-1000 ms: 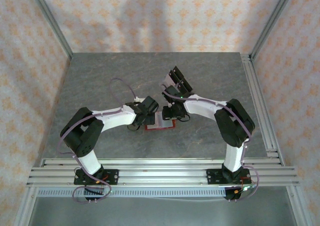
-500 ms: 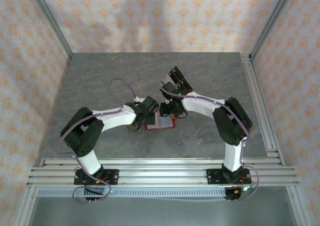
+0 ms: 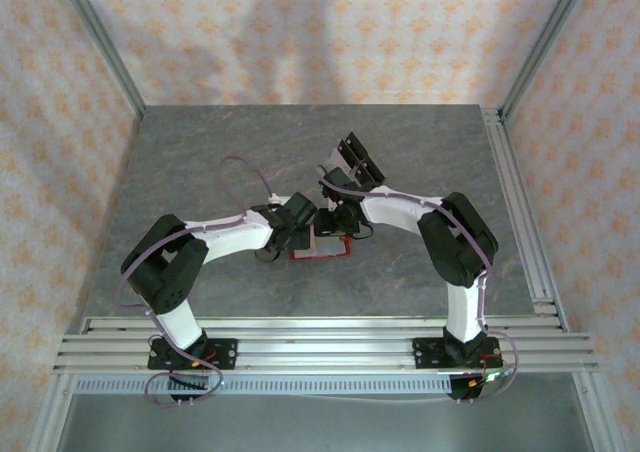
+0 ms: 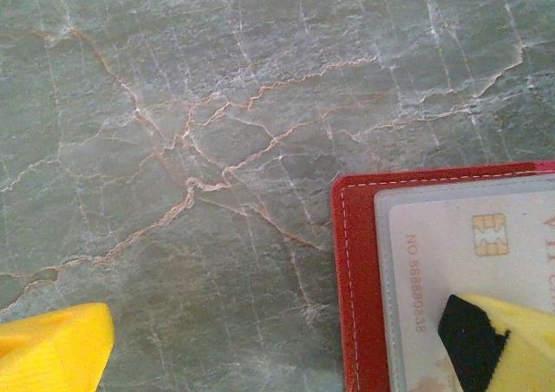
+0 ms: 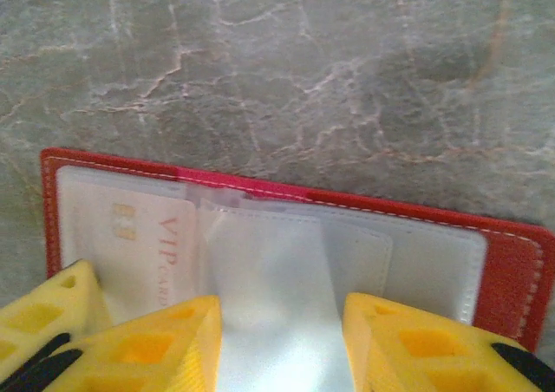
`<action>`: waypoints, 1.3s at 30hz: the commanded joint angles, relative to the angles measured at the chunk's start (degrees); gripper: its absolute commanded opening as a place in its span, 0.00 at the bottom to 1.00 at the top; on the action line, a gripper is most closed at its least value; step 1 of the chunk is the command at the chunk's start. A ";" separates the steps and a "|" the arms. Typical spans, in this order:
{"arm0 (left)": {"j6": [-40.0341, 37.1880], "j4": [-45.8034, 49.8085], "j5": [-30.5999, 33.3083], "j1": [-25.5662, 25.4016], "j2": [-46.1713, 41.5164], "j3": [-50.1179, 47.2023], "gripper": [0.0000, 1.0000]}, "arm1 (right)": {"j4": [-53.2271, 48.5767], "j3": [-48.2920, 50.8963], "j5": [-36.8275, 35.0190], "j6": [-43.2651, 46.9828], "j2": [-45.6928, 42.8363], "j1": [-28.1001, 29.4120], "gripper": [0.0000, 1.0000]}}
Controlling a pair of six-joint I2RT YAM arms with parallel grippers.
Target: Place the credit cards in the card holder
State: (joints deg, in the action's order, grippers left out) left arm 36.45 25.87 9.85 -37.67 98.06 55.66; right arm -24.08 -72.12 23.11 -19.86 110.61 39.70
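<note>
Grey bench [image 3: 200, 172], insertion step: spread left claw [image 4: 277, 353] pins the card holder [image 5: 512, 279]; right claw [image 5: 282, 340] is part open over it, pinching no credit card.

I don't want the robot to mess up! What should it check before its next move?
1. Card holder lying open: ok.
2. Left gripper open, one finger over the holder: ok.
3. VIP card tucked in its sleeve: ok.
4. Credit card gripped between the right gripper fingers: no.
5. Credit card's front edge lined up with a free pocket: cannot tell.
</note>
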 commanded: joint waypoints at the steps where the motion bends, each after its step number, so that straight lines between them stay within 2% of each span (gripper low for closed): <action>1: -0.75 0.85 1.58 -0.03 1.76 -1.52 1.00 | 1.47 2.36 3.37 -3.30 -0.22 0.86 0.42; 9: -1.20 1.91 2.02 -0.01 -4.15 -2.32 1.00 | 2.08 2.78 2.82 -4.22 0.17 0.90 0.42; 16: -0.87 -0.17 -2.17 -0.69 -11.45 -4.41 1.00 | 3.05 3.66 2.99 -5.02 0.14 0.90 0.42; 26: 1.05 -3.50 -3.15 -7.40 -10.65 -3.62 1.00 | 3.56 4.09 3.23 -5.42 0.14 0.92 0.42; 33: 2.57 -7.49 -3.49 -9.10 -10.69 -5.12 1.00 | 3.78 4.35 3.39 -5.42 0.08 0.90 0.42; 39: 4.74 -7.97 -1.86 -9.96 -14.78 -8.68 1.00 | 3.95 4.45 3.57 -5.37 0.04 0.90 0.42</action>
State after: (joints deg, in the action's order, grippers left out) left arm 40.47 20.80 9.82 -45.67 85.06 48.56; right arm -18.31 -69.32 26.41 -24.21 110.04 39.70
